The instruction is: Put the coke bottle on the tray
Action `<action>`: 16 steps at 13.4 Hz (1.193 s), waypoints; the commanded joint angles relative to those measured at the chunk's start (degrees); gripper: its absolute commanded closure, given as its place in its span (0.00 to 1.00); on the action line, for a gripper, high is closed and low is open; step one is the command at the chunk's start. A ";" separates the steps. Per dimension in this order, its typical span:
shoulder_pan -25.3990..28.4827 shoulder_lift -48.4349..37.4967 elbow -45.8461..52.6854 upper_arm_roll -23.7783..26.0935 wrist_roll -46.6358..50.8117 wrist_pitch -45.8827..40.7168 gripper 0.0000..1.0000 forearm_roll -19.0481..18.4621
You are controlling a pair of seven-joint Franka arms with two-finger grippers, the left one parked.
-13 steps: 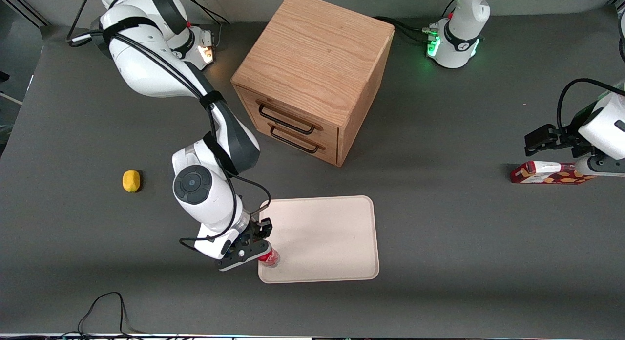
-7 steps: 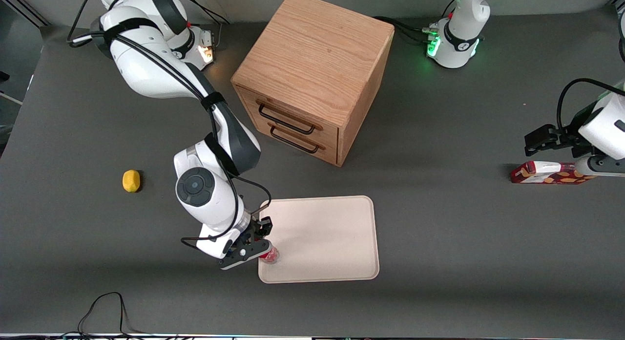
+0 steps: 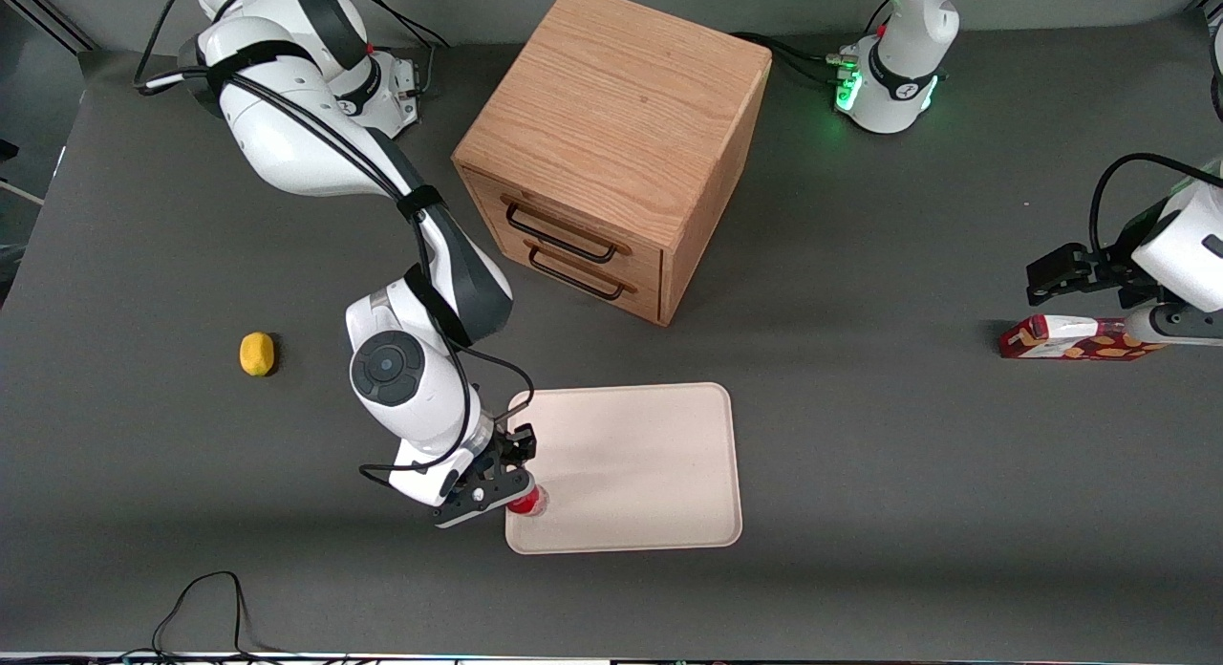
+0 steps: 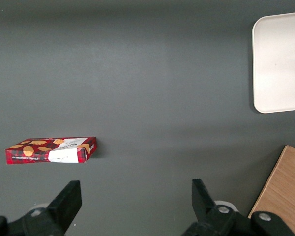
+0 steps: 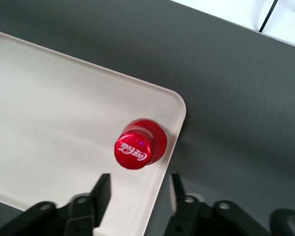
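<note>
Bottle (image 5: 140, 143) is standing upright on the tray (image 5: 49, 113), inside the rim at the corner nearest the front camera on the working arm's end. Gripper (image 5: 137, 189) is being held above and just beside it, fingers spread and holding nothing, no contact with the cap. Placement is being judged done; the corner spot probably follows from the arm's short reach-in. Cabinet (image 3: 611, 149), lemon (image 3: 256, 353), carton (image 3: 1070, 338) are lying well apart.

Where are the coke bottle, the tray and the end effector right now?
coke bottle (image 5: 140, 143): right wrist view, on its red cap.
tray (image 3: 650, 455): front view, on its bare floor.
end effector (image 5: 138, 191): right wrist view, open, above the tray's corner.
</note>
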 commanded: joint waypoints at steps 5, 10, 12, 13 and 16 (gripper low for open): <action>-1.39 -3.64 0.32 -0.28 1.71 -3.78 0.00 -1.02; -8.49 -15.31 -3.53 -0.63 4.00 -18.36 0.00 -0.93; -13.06 -25.04 -13.86 -0.80 3.65 -18.65 0.00 1.60; -14.82 -29.19 -18.36 -0.89 3.82 -18.21 0.00 3.09; -18.43 -35.71 -23.48 -2.30 3.21 -22.13 0.00 4.34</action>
